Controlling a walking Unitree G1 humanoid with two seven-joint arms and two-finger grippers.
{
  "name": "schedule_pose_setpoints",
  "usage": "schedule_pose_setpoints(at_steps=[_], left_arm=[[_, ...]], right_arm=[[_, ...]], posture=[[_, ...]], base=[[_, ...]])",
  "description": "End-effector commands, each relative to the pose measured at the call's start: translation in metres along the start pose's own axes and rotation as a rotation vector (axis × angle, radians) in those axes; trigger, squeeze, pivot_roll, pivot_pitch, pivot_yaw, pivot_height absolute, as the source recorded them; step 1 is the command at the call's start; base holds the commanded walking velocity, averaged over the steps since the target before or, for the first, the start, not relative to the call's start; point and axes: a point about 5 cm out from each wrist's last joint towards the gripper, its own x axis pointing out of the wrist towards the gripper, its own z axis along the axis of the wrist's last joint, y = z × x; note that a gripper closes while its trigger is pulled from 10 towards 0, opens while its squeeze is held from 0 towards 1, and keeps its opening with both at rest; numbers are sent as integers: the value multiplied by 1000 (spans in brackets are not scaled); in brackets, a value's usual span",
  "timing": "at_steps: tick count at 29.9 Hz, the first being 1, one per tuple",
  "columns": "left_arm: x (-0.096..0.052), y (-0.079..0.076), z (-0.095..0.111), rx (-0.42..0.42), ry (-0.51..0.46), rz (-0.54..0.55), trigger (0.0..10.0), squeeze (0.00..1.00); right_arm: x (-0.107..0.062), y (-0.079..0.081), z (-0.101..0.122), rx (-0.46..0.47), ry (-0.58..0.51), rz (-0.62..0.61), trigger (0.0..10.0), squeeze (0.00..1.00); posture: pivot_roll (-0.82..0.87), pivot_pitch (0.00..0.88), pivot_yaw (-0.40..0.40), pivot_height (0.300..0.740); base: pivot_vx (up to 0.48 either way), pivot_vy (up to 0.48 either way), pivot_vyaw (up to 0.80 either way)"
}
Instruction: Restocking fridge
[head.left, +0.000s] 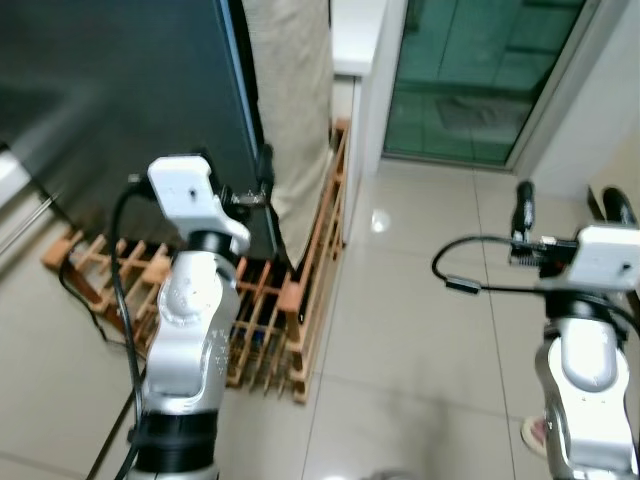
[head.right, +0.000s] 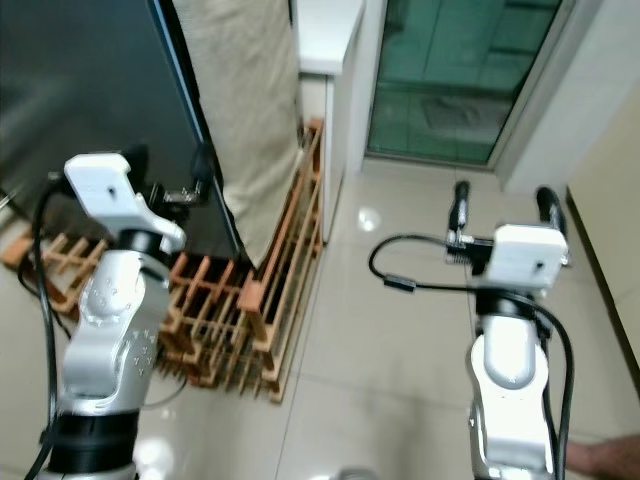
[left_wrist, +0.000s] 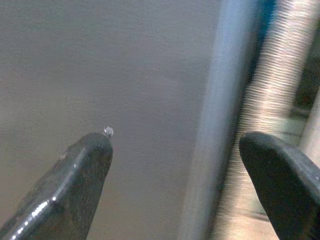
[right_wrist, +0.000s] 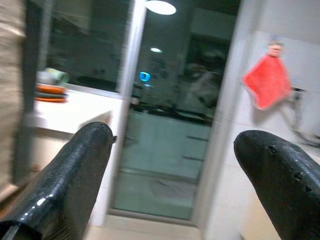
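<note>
Tall dark matte fridge door (head.left: 120, 100) at front left, flat and smooth, pale vertical edge. Left gripper (left_wrist: 175, 175) spread wide, empty, close to that edge. Slatted wooden rack (head.left: 270, 320) at fridge's foot; beige woven cloth (head.left: 290, 90) alongside. Right gripper (right_wrist: 175, 170) parted, unladen, over open glossy tiled floor (head.left: 420, 320) facing glass door (head.left: 470, 70).

Silver arms, white wrist housings, black cables

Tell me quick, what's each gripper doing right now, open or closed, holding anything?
Left gripper: open, holding nothing, at the edge of the dark fridge door.
Right gripper: open, holding nothing, raised over the floor.
</note>
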Motion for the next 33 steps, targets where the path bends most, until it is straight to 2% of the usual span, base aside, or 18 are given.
schedule_pose_setpoints(at_steps=[1, 4, 11, 15, 16, 17, 21, 26, 33], left_arm=[[1, 4, 2, 38, 10, 11, 10000, 0], [2, 4, 0, 72, 26, 6, 10000, 0], [9, 2, -6, 38, 78, -18, 10000, 0], [17, -19, -11, -31, 138, -126, 10000, 0], [17, -19, -11, -31, 138, -126, 10000, 0], [20, -30, -15, -55, 164, -168, 10000, 0], [28, -48, -22, -95, 195, -212, 10000, 0], [43, -57, -13, -156, 178, -190, 10000, 0], [36, -57, -10, -197, 195, -181, 10000, 0]], right_arm=[[-1, 6, 0, 11, 8, 24, 10000, 224], [-2, 7, 0, 10, 11, 28, 10000, 220], [-5, 7, -4, 8, 32, 33, 10000, 220], [-5, 7, -6, 9, 40, 32, 10000, 220], [-5, 7, -6, 9, 40, 32, 10000, 220], [-5, 8, -6, 11, 42, 29, 10000, 216], [-6, 9, -6, 20, 51, 28, 10000, 220], [-10, 6, -2, 24, 64, 37, 10000, 220], [-17, -1, -7, 7, 101, 30, 10000, 220]], posture=[[-177, 69, 34, 732], [-179, 70, 35, 732], [-183, 72, 38, 732], [-183, 68, 44, 732], [-183, 68, 44, 732], [-188, 67, 48, 732], [-198, 79, 46, 732], [-228, 129, 49, 732], [-231, 144, 44, 732]], base=[[0, 0, 0], [0, 0, 0], [0, 0, 0], [0, 0, 0], [0, 0, 0], [0, 0, 0], [0, 0, 0], [0, 0, 0], [0, 0, 0]])
